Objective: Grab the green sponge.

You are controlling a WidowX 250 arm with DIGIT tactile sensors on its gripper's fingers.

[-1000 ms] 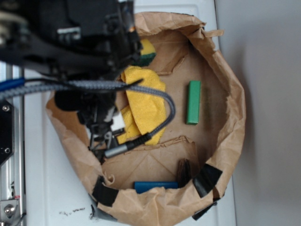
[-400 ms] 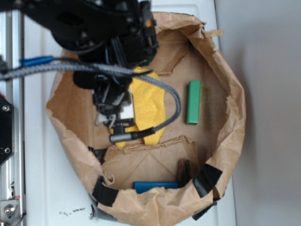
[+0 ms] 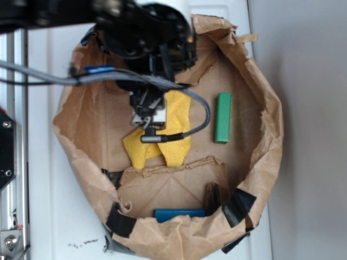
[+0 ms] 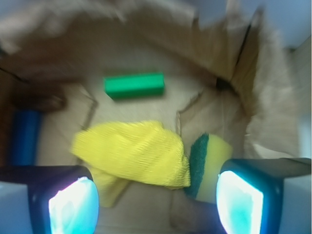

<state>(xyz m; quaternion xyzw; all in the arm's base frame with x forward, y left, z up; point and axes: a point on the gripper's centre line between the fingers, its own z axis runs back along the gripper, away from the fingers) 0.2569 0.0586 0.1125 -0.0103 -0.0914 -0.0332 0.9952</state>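
Gripper point(image 4: 156, 202) fingers spread wide, empty, above paper bag point(image 3: 271, 135); green sponge point(image 4: 209, 168) near right fingertip point(image 4: 239, 204), touching yellow cloth point(image 4: 131, 153); green block point(image 4: 134, 86) beyond.

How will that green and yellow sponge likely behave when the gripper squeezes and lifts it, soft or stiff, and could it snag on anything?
The green sponge looks like foam with a thin scouring layer, so it will probably compress between the fingers and weigh little. It lies against the yellow cloth, whose edge seems to overlap it, so the cloth may drag along. The gripper stands open, with the sponge near its right finger, so a close might catch only its edge.
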